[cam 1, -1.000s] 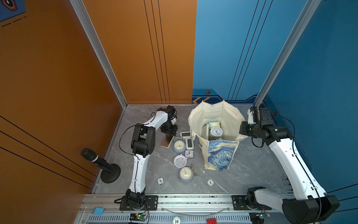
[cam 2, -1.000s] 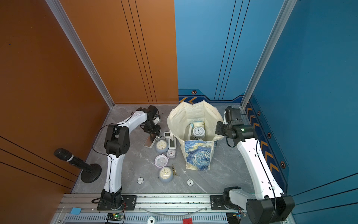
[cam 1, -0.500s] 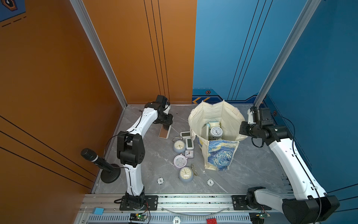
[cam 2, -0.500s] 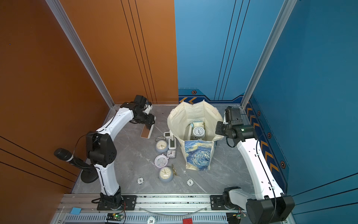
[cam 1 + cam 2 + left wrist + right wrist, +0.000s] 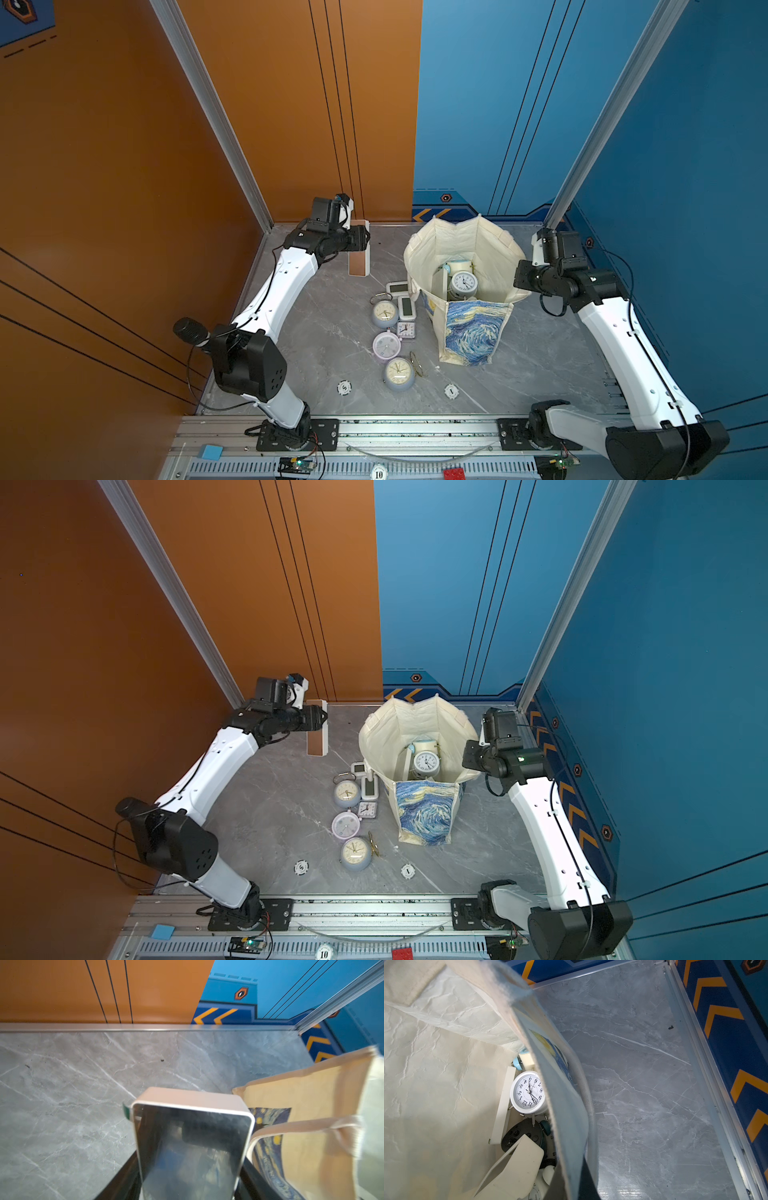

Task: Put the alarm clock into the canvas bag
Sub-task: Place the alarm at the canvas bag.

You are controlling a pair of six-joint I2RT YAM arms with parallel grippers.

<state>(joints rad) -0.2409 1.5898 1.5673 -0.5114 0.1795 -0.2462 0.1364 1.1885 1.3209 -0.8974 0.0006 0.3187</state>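
Lifted rearward since the earlier frame, the flat white-framed rectangular alarm clock [image 5: 359,264] is clamped across its side edges by the left gripper [image 5: 360,244], well left of the cream starry-print canvas bag [image 5: 473,332]; judged rigid, glossy, slippery; bag rim pinched by the right gripper [image 5: 518,283].

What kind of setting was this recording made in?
Probably a purpose-built robot recording booth, not a home: left arm and right arm bolted to an aluminium rail, orange panel and blue panel walling in a marble-look tabletop, and a microphone.
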